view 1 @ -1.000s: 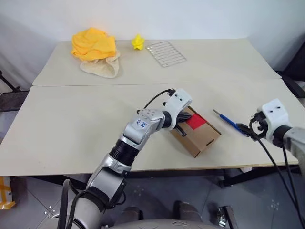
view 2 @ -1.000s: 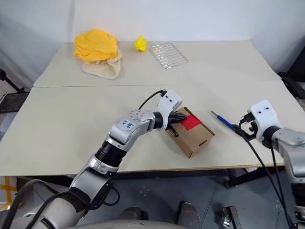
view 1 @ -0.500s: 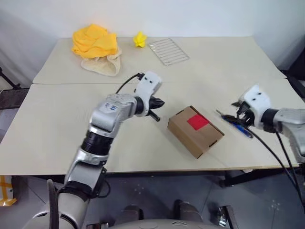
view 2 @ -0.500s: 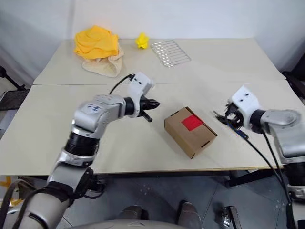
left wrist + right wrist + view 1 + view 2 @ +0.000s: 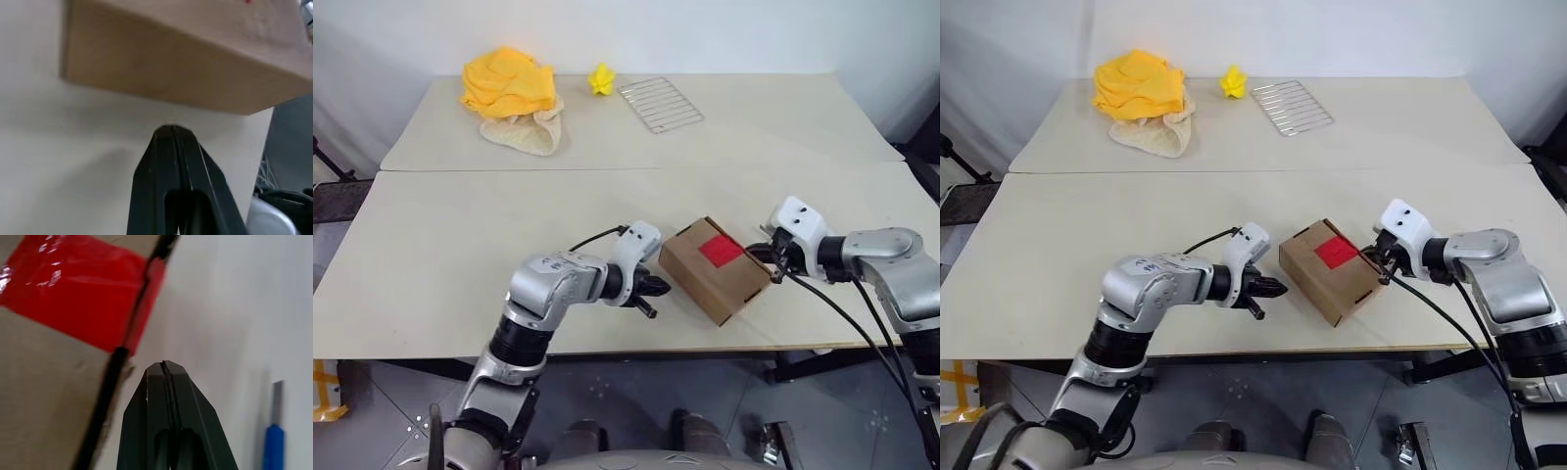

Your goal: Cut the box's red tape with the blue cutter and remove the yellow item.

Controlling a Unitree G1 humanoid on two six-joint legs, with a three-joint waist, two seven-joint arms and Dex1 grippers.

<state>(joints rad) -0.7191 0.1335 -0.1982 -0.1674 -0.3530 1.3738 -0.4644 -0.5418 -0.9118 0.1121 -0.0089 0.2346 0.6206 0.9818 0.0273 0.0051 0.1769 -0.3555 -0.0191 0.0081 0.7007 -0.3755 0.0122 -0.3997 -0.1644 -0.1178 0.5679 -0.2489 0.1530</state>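
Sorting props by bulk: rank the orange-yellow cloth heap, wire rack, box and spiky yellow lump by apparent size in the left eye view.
1. Orange-yellow cloth heap
2. Box, similar; nearer the camera, so unsure
3. Wire rack
4. Spiky yellow lump

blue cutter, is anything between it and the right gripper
Nothing visible. The blue cutter lies on bare table just beside the shut, empty right gripper; the box is on the gripper's other side.

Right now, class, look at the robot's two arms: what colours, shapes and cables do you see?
Both arms are silver-grey metal tubes with black ribbed joints. Each wrist carries a white block, and each gripper, left and right, has two tapered black fingers. Thin black cables loop along both arms.
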